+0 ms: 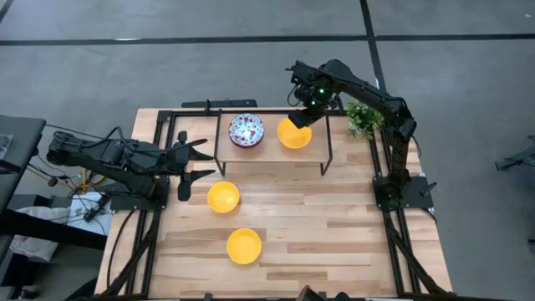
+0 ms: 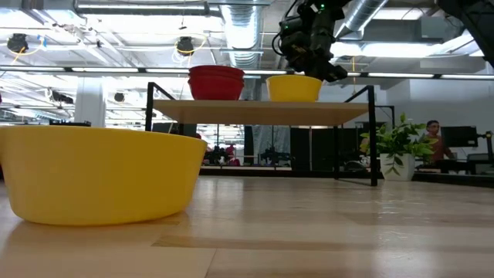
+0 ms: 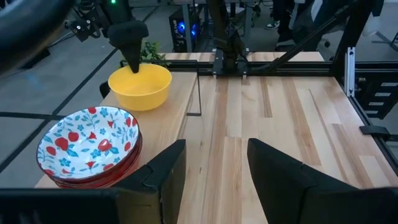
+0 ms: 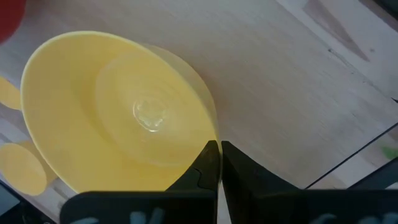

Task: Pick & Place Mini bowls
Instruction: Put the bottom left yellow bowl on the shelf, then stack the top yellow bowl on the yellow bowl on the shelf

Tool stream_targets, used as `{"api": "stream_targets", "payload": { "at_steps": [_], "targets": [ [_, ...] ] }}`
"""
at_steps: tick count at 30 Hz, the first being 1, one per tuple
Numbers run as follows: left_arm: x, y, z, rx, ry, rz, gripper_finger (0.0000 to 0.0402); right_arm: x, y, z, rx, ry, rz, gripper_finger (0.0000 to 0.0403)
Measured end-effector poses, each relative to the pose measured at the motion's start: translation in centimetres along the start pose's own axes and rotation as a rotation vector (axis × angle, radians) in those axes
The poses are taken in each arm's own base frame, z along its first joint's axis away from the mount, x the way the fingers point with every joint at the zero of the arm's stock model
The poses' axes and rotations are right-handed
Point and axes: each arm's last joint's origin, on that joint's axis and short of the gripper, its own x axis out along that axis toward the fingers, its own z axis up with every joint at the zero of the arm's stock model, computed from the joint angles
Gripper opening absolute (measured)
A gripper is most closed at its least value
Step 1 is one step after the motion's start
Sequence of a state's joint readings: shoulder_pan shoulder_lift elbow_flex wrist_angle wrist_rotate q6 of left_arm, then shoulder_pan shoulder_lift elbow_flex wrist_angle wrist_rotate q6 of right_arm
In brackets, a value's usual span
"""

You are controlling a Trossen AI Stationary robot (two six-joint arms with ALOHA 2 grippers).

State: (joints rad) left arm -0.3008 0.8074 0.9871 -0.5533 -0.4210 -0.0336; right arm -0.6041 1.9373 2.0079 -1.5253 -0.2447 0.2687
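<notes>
Yellow glossy round mini bowl (image 1: 293, 134) is sitting on the raised wooden shelf (image 1: 272, 155), beside the floral bowls (image 1: 246, 130); the right gripper (image 1: 303, 116) is pinching its rim, while the left gripper (image 1: 195, 161) is hanging open beside the shelf.

On a raised shelf (image 1: 272, 155) at the table's (image 1: 351, 234) far side, a bowl stack (image 1: 246, 130) sits left of a single bowl (image 1: 293, 134). The right gripper (image 1: 299, 117) apparently pinches that bowl's rim. Two more bowls (image 1: 223, 196) (image 1: 243, 246) lie on the table before the shelf; a plant (image 1: 362, 118) stands right.
</notes>
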Motion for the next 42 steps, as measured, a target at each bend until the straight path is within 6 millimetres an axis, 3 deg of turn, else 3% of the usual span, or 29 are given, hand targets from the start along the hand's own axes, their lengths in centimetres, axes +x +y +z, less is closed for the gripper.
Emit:
{"api": "stream_targets", "payload": {
  "at_steps": [12,19,22,26,29,34,42],
  "targets": [
    [0.0,0.0,0.0,-0.001,-0.001,0.0,0.017,0.0,0.0,0.0,-0.007,-0.002,-0.001,0.0053],
    [0.0,0.0,0.0,-0.001,-0.001,0.0,0.017,-0.2,-0.6,0.2,0.0,-0.013,-0.008,0.0061],
    [0.0,0.0,0.0,-0.001,-0.002,0.0,0.017,-0.9,-1.3,0.2,0.019,-0.026,-0.011,0.006],
    [0.0,0.0,0.0,-0.008,-0.004,-0.004,0.017,-3.4,-1.8,-0.1,0.006,-0.085,-0.002,0.0058],
    [0.0,0.0,0.1,-0.021,-0.009,-0.007,0.017,-6.0,-1.4,-1.3,-0.047,-0.168,0.013,0.0058],
    [0.0,0.0,0.2,-0.078,-0.016,-0.009,0.017,-9.7,0.8,-5.1,-0.216,-0.28,0.039,0.0058],
    [0.0,0.0,0.4,-0.15,-0.039,-0.012,0.017,-12.8,5.9,-12.1,-0.605,-0.379,0.087,0.0058]
  ]
}}
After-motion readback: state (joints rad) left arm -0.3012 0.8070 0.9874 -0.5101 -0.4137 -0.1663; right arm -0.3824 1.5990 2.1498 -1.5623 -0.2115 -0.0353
